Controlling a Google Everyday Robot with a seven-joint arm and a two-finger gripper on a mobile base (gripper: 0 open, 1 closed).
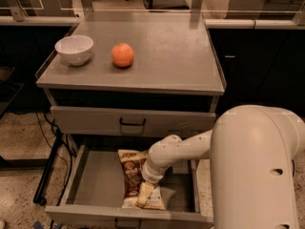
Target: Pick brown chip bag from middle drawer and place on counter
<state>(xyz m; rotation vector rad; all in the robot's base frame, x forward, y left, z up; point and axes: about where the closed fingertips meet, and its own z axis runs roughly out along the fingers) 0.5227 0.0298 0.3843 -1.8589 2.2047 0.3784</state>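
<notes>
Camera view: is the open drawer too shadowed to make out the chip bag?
Camera view: warm, dim light; the counter is brightest; the middle drawer lies in shade, yet the brown chip bag shows, with the claw over its lower end; the arm hides the lower right.

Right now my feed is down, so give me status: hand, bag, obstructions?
Robot's hand low in the open middle drawer, at the brown chip bag. Bag lying flat in the drawer. White bowl and orange on counter, left side.
</notes>
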